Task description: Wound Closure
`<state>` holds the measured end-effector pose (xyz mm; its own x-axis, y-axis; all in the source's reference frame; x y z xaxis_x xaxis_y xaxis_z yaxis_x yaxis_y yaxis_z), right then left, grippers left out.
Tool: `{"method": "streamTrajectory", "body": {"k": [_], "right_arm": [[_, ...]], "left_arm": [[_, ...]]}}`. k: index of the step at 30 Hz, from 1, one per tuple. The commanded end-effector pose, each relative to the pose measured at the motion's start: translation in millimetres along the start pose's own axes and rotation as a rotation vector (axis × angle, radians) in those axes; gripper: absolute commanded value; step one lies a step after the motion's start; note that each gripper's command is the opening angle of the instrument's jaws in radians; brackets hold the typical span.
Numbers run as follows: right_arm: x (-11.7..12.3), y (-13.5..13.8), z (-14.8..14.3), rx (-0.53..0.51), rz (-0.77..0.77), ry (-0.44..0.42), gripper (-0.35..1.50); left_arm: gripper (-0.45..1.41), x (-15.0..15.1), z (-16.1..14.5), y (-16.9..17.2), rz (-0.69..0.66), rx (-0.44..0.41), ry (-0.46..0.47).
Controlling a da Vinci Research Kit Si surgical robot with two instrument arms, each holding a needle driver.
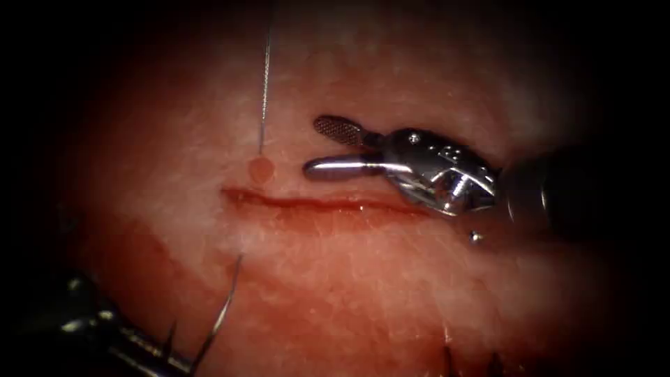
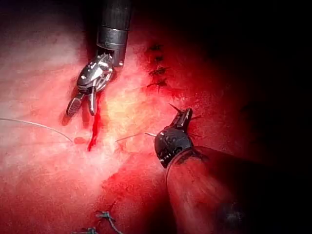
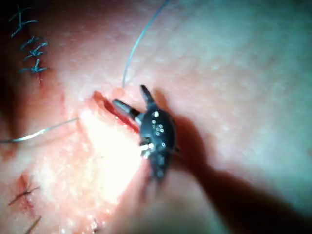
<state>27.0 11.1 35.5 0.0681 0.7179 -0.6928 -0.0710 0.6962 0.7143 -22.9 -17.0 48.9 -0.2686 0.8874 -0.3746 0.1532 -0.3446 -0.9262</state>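
The cut (image 1: 321,204) runs level across the tissue (image 1: 363,293), lined with red fluid. My right tool (image 1: 312,146) hovers over the cut's right half just beyond it, jaws open and holding nothing; it also appears as the right tool (image 3: 129,97). Thread (image 1: 264,91) comes down from above into a red spot (image 1: 261,169) beyond the cut's left end. It leaves the tissue on the near side as thread (image 1: 225,307) and runs to my left tool (image 1: 150,356). The left tool (image 2: 183,117) is shut, with a thin dark needle point (image 2: 172,106) sticking out of it, clear of the tissue.
Dark older stitches (image 1: 447,357) sit at the near right edge of the tissue, and more stitches (image 2: 157,73) lie off past the cut's left end. Cut thread ends (image 2: 105,217) lie on the tissue. A small shiny spot (image 1: 476,237) sits on the right tool's wrist.
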Motion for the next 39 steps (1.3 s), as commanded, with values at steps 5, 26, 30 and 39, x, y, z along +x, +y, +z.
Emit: {"method": "streamTrajectory", "body": {"k": [5,26,30,39], "right_arm": [[0.5,-6.1,1.8,0.058,-0.01,-0.035,1.06],[-6.0,-7.1,7.7,0.11,-0.192,-0.142,1.05],[-7.0,-6.0,7.9,0.071,-0.204,-0.178,1.05],[-8.7,-4.8,8.4,0.044,-0.221,-0.21,0.76]], "left_arm": [[-0.45,-0.2,0.6,1.8,0.014,0.001,0.004],[-0.45,1.0,-0.9,2.6,0.14,0.136,0.077],[-0.45,0.8,-0.7,3.3,0.15,0.141,0.078],[-0.45,1.3,-0.6,4.4,0.219,0.148,0.08]]}}
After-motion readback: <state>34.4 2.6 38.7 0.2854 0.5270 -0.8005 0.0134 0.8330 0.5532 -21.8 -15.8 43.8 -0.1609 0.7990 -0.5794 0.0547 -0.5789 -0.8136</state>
